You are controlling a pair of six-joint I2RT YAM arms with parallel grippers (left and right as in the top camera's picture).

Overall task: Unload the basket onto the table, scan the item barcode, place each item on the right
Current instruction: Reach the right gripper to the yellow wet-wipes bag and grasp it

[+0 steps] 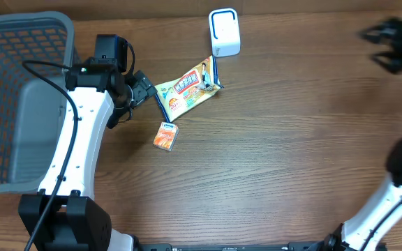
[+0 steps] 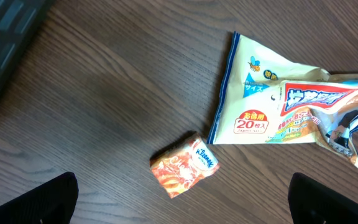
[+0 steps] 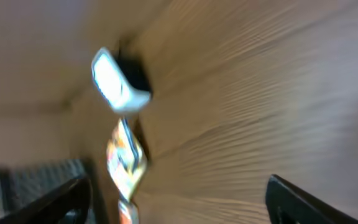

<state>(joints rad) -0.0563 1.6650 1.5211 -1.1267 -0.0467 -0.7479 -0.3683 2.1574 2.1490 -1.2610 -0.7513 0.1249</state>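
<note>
One pouch (image 1: 189, 87), one tissue pack (image 1: 166, 136), one scanner (image 1: 224, 32).

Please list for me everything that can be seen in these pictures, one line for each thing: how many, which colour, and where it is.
table: one, brown wood, under everything
basket: one, grey with mesh walls, at the left edge
scanner: one, white, at the far edge near the middle
packet: one, pale yellow with a blue edge and a red label, lying flat in front of the scanner
tissue pack: one, orange and white, just on the near side of the packet, not touching it
left arm: one, white and black, beside the basket
left gripper: one, black, open, at the packet's left end, holding nothing
right arm: one, white and black, near right corner
right gripper: one, black, blurred, open, far right, holding nothing
</note>
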